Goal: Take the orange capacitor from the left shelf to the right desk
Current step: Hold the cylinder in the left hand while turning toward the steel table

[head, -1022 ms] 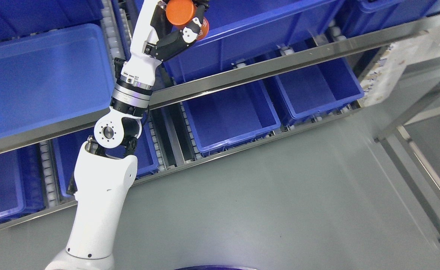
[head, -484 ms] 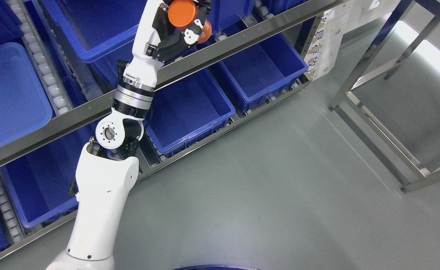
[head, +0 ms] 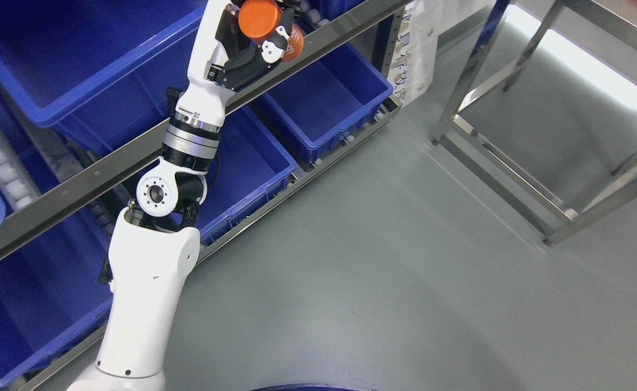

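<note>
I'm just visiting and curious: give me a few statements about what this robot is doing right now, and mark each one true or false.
1. The left hand grips an orange capacitor. True.
2. The capacitor rests inside a blue bin. False: it is held up in the hand, in front of the shelf rail.
3. The right hand also holds a part. False: no right arm is in view.
4. The bins on the shelf are blue. True.
5. A metal frame stands on the floor at the right. True.
</note>
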{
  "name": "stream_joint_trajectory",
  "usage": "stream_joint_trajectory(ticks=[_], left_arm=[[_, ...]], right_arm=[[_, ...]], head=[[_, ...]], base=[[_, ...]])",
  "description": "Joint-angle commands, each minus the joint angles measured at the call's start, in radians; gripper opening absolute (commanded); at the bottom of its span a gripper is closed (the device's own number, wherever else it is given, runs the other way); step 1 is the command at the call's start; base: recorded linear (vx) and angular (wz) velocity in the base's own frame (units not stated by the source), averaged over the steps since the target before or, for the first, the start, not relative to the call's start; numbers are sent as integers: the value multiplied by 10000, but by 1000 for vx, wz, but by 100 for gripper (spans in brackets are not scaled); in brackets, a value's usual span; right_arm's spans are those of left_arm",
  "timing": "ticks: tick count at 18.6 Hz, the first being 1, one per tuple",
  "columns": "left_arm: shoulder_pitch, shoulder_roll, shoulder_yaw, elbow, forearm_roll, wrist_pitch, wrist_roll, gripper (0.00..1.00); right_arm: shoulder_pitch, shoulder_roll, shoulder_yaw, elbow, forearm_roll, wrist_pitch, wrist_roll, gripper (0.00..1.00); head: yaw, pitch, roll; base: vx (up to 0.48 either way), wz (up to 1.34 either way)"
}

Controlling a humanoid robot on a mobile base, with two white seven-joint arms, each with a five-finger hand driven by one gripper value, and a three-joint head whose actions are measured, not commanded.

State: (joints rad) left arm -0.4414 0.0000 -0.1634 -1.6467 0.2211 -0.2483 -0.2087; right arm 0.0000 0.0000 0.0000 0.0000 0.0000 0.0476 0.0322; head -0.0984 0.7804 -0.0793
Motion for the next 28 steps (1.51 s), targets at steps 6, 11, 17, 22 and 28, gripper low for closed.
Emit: stream_joint_trajectory(ticks=[6,11,17,22,28], left_arm=[[-65,175,8,23,59,28,31,2],[-126,175,-23,23,59,13,46,2],[-372,175,84,23,59,425,46,2],[-296,175,-23,23,59,581,31,2],[27,175,-697,23,59,60,31,2]], right_arm=[[16,-175,-107,-337,0,-32,1,100],[16,-175,-107,-337,0,-32,1,100],[16,-175,-107,-337,0,-32,1,100],[16,-175,-107,-337,0,-32,1,100],[16,-175,-107,-337,0,-32,1,100]], head=[[0,0,0],[0,1,0],[0,2,0],[0,2,0],[0,2,0]], base=[[92,-582],[162,-603],[232,-439],[284,-285],[326,-222]])
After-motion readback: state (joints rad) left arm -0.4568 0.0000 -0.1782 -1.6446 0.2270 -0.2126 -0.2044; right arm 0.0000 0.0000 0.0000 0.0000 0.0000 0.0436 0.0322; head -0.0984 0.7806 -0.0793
